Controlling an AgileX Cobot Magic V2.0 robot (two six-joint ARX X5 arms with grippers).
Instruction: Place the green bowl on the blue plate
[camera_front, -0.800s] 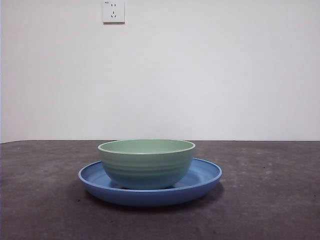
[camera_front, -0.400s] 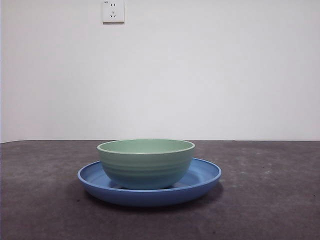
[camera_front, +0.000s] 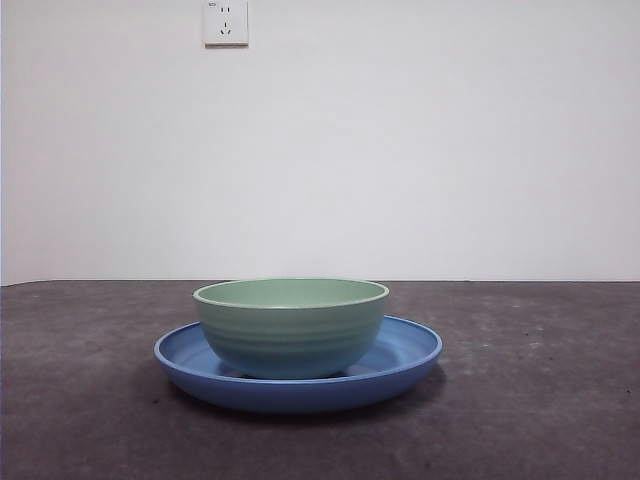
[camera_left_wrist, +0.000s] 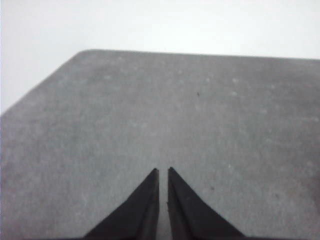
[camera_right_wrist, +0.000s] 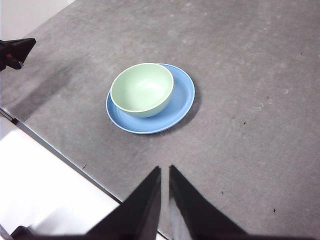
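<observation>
Two dishes are sitting stacked on the grey table (camera_front: 540, 400): the green bowl (camera_front: 291, 327) is resting upright, mouth facing up, inside the blue plate (camera_front: 405, 352), which is lying flat. Being round, neither is showing a long axis. From above, the right wrist view is revealing that the bowl is sitting off-centre, probably touching the plate's rim on one side. The right gripper (camera_right_wrist: 164, 172) is hanging well clear, jaws nearly together. The left gripper (camera_left_wrist: 162, 172) is showing only bare table, jaws likewise nearly closed. Farther back, a wall socket (camera_front: 226, 22) is showing on the white wall.
</observation>
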